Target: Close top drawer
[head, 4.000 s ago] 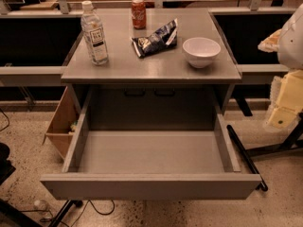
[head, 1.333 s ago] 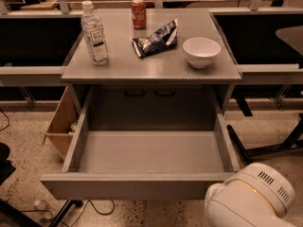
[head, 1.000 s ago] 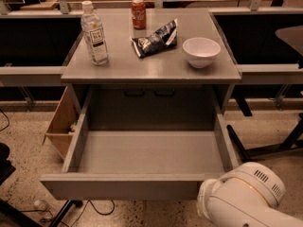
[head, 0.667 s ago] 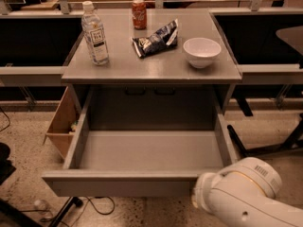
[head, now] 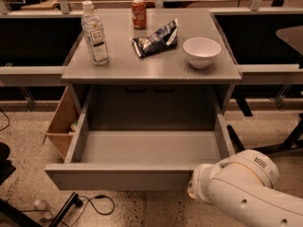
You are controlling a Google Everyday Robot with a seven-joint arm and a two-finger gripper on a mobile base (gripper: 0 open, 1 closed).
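Dim warm light from above — sheen on tabletop, top drawer interior shadowed; gripper at btm right, lit pale.

The arm swung from the right edge of the view down to the lower right corner, then travelled leftward. Its end effector arrived against the right part of the front panel of the top drawer, which appeared to have slid slightly inward.

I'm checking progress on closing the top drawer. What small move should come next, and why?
Probably a straight push toward the grey cabinet. The wide, shallow grey top drawer stands pulled far out, and the gripper, at the tip of the white arm, sits low right at the right end of the drawer's front.
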